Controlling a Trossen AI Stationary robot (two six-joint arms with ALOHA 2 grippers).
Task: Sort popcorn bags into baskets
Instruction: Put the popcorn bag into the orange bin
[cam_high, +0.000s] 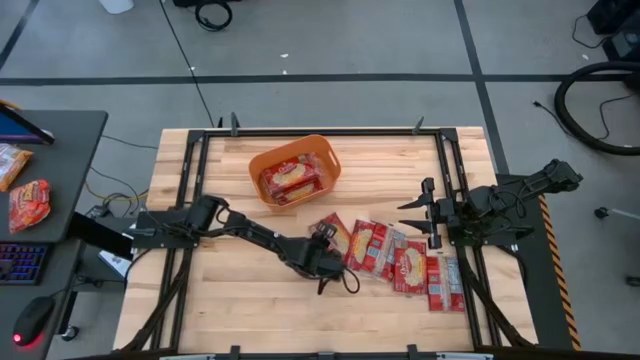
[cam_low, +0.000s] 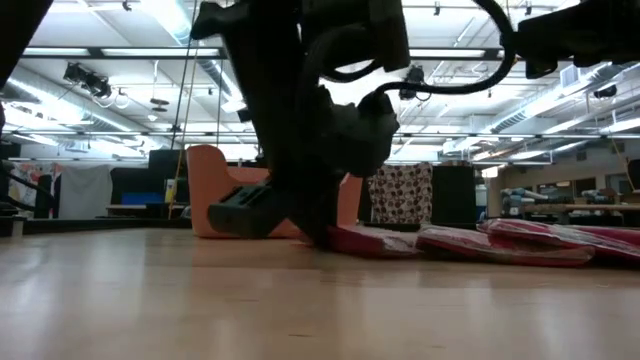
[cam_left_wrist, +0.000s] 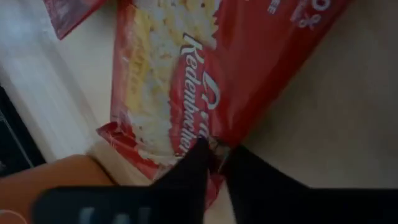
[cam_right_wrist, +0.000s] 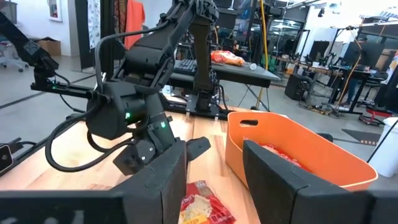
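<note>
Wooden table (cam_high: 230, 300), pale butcher-block, framed by dark rails. Orange basket (cam_high: 295, 170) toward the far middle of it, holding at least two red packets (cam_high: 290, 178) lying flat inside (exact count hard to tell). Left arm (cam_high: 240, 228) stretched from the left edge across to the table's centre. Right arm (cam_high: 500, 205) parked over the right edge, clear of the bags. Loose popcorn bags (cam_high: 395, 262) spread in a ragged, partly overlapping row between centre and right rail, all lying flat on the wood.

Left gripper (cam_high: 331, 262) low at the left end of that row, fingers pinched down onto the edge of the nearest bag (cam_left_wrist: 180, 93), seen close in the left wrist view as two dark fingertips (cam_left_wrist: 193, 163) nearly together with the red wrapper's seam caught between them; bag resting on the table. Right gripper (cam_high: 420, 212) hanging above the right side, fingers spread apart with nothing between them, pointing toward the basket.
</note>
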